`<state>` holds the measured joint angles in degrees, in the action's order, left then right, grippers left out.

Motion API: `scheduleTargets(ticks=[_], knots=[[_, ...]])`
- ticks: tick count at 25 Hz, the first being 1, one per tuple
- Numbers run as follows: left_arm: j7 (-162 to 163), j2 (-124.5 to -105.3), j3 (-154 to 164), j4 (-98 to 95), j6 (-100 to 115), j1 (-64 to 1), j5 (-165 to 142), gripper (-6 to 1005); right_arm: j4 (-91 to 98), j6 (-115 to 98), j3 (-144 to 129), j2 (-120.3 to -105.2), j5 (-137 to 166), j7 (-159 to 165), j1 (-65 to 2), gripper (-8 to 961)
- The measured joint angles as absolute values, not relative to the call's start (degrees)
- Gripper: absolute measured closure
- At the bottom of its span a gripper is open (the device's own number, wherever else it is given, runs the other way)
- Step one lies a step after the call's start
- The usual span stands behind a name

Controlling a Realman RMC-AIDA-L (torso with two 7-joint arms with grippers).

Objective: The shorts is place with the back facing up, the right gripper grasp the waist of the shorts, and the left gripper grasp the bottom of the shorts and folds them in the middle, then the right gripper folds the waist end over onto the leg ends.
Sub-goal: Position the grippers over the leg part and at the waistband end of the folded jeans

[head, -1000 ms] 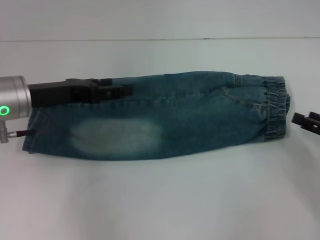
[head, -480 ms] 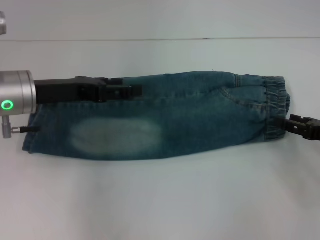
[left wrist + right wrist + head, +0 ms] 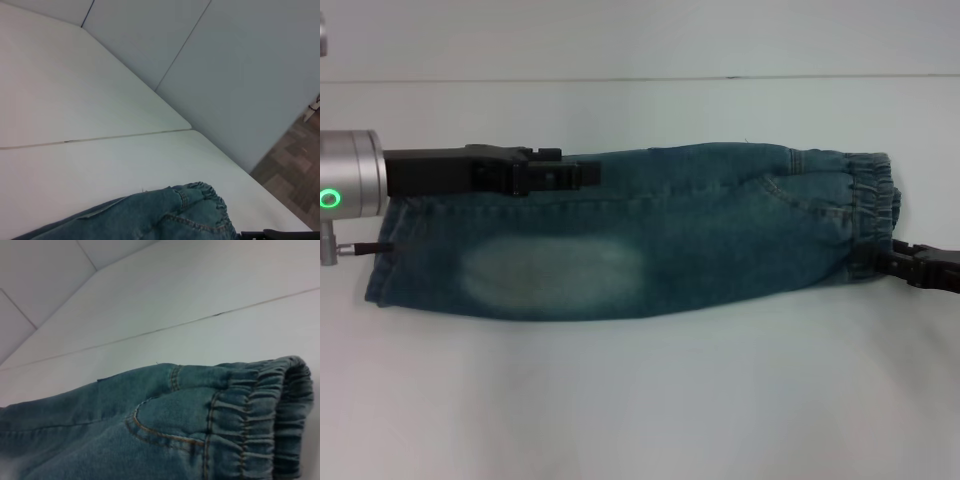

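Two grippers flank the shorts (image 3: 630, 235) lying mid-frame: left gripper (image 3: 588, 174) lies open over the upper edge; right gripper (image 3: 898, 262) touches the waist (image 3: 872, 215), grip unclear.

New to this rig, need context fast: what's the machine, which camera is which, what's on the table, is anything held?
It is a two-armed robot with claw grippers. The head view looks down from its head; the other two come from cameras on its wrists. On the white table lie denim shorts, already folded lengthwise. The left gripper reaches over the far edge near the leg end; it is open, not gripping. The right gripper sits at the gathered waistband; a grip cannot be confirmed. The right wrist view shows that waistband close up.
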<state>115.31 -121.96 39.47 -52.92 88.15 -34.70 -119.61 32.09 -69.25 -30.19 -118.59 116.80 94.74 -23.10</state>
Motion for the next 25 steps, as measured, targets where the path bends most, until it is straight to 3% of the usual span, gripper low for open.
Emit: scheduleTargets(ticks=[17, 23, 25], knots=[[116.01, -121.21, 39.27, -52.91, 88.15, -35.40, -120.04, 152, 30.33, -68.42, -30.41, -119.11, 116.74, 94.05, -25.16, 203], [116.01, -121.20, 39.65, -52.91, 87.75, -35.42, -120.04, 153, 30.32, -68.48, -29.95, -119.11, 116.56, 94.48, -24.63, 290], [116.01, -121.22, 39.66, -52.91, 87.77, -35.42, -119.98, 153, 30.32, -68.26, -29.88, -119.10, 116.51, 94.52, -24.44, 381]])
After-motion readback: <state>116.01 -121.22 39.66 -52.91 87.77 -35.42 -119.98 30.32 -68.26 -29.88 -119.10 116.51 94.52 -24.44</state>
